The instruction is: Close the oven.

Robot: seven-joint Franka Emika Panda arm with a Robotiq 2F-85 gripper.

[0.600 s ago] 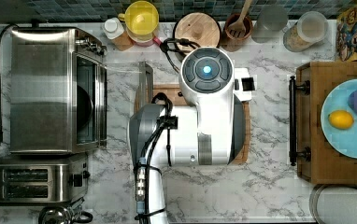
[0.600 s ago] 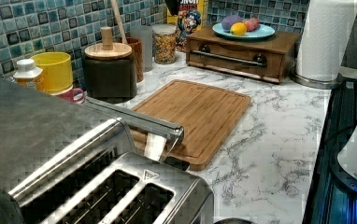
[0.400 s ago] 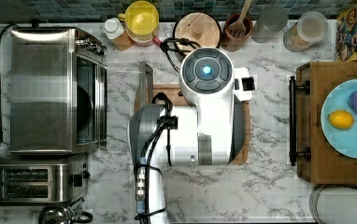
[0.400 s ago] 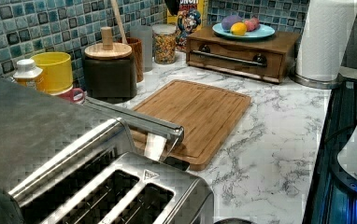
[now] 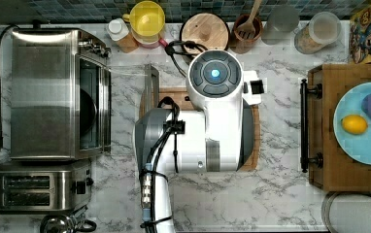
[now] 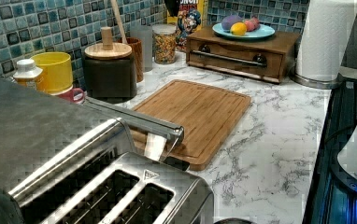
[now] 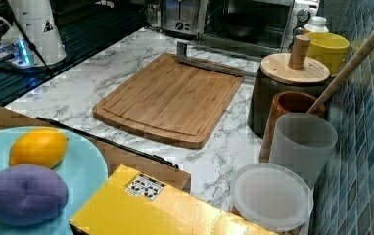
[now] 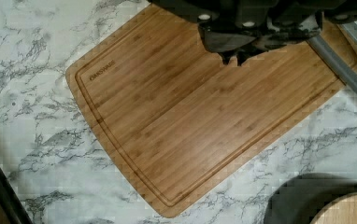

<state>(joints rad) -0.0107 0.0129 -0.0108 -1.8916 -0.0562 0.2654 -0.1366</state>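
One oven (image 5: 57, 94) sat at the top view's left with its door down; gripper (image 8: 235, 58) fingers were pinched together, empty, so pushing up under the bar handle (image 5: 148, 90) seemed best.

The counter (image 5: 280, 204) is white with grey swirls, and the wall tiles (image 6: 8, 28) are blue. The cutting board (image 7: 170, 100) is brown wood. A yellow lemon (image 5: 354, 124) sits on a light blue plate (image 5: 363, 150).
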